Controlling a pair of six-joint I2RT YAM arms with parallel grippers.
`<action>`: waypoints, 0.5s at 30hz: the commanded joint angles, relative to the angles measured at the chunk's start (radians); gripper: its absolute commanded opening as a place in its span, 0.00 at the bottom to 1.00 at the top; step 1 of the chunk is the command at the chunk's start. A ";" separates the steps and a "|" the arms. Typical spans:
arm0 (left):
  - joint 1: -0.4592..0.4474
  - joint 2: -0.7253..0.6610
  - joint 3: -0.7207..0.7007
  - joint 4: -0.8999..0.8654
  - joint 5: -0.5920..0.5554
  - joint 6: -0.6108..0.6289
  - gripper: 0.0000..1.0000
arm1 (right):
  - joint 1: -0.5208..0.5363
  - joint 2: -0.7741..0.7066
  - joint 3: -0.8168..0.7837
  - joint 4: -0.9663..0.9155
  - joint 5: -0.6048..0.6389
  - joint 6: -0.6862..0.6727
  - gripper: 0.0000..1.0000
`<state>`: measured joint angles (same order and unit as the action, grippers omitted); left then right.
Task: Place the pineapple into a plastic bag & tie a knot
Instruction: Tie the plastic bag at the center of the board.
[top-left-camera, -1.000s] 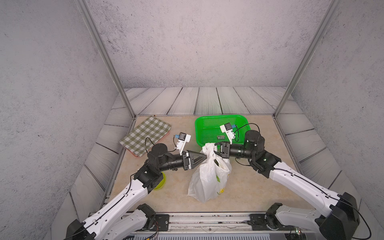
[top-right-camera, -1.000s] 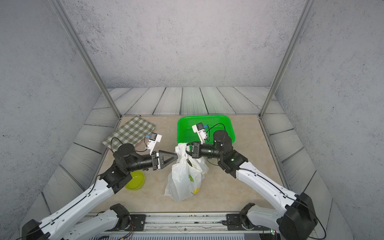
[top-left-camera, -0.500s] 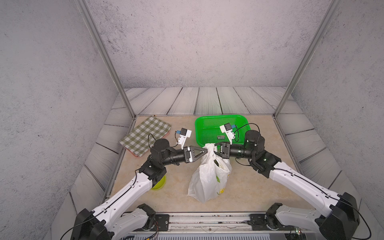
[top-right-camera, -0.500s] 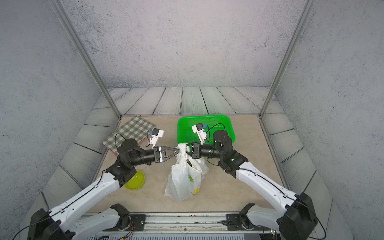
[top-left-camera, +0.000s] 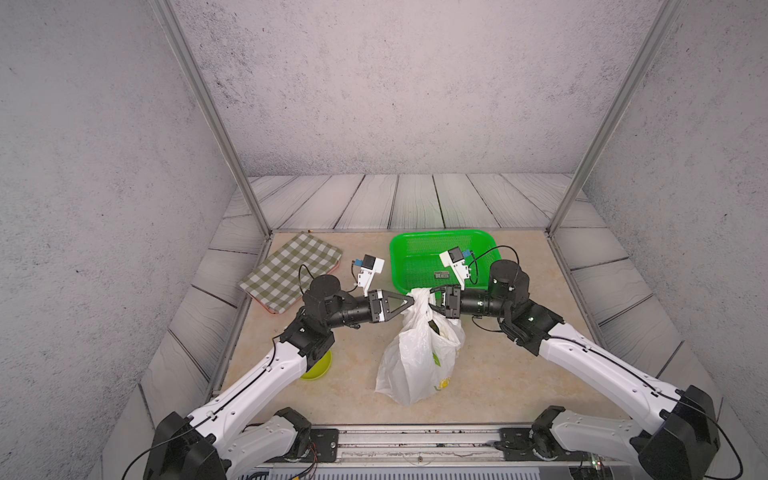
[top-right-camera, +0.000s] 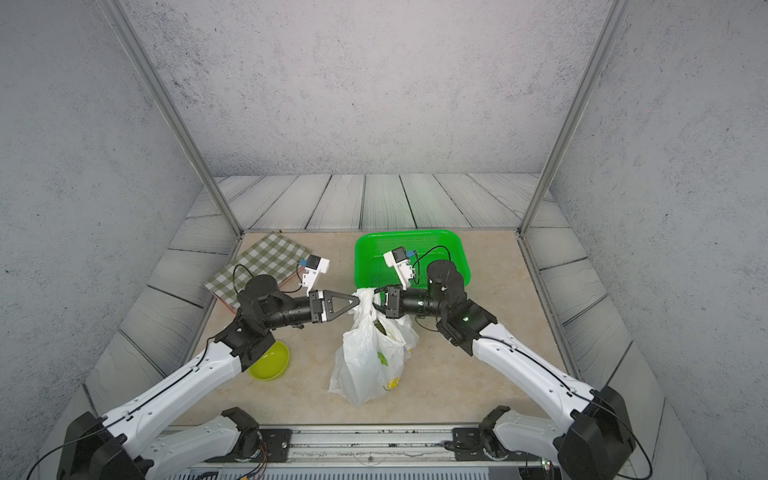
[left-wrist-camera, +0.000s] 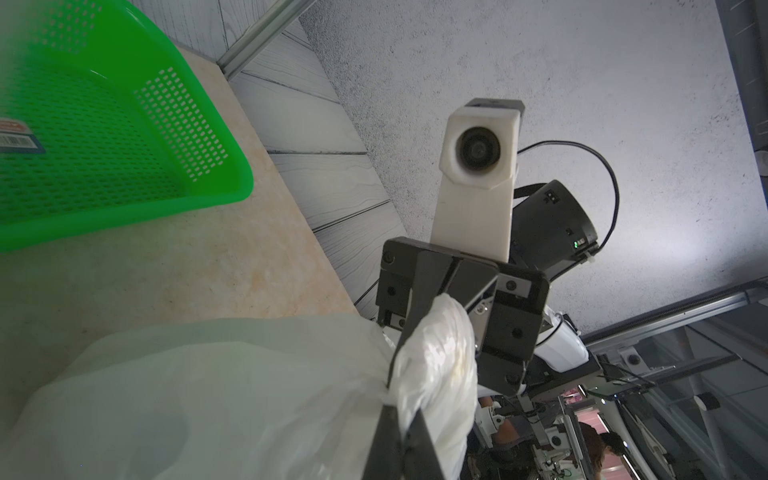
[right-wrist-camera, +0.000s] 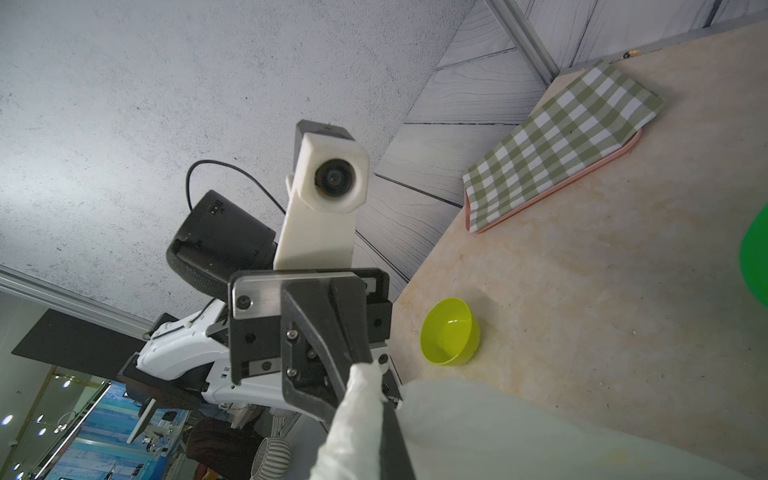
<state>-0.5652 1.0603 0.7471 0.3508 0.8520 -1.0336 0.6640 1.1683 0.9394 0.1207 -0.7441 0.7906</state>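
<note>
Grey speckled walls (evenly lit) rise behind pale plank panels bordering the beige table, between metal posts.

The desk carries one plastic bag, one green basket, one checked cloth and one yellow-green bowl. The basket holds one label. One pink board shows under the cloth.

There are two robot arms, the left arm and the right arm. Each has one hand, so two in all: the left hand and the right hand. There are two white wrist cameras, one per arm, and two metal posts at the far corners.
</note>
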 joint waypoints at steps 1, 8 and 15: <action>0.014 0.009 0.026 0.003 -0.017 0.010 0.00 | 0.008 -0.041 0.026 -0.068 -0.014 -0.059 0.00; 0.016 0.001 0.044 -0.052 -0.016 0.049 0.00 | 0.007 -0.130 0.119 -0.460 0.244 -0.232 0.45; 0.018 0.004 0.055 -0.070 -0.006 0.066 0.00 | 0.005 -0.236 0.172 -0.652 0.374 -0.280 0.61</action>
<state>-0.5564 1.0676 0.7715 0.2810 0.8360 -0.9947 0.6689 0.9726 1.0908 -0.4038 -0.4477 0.5571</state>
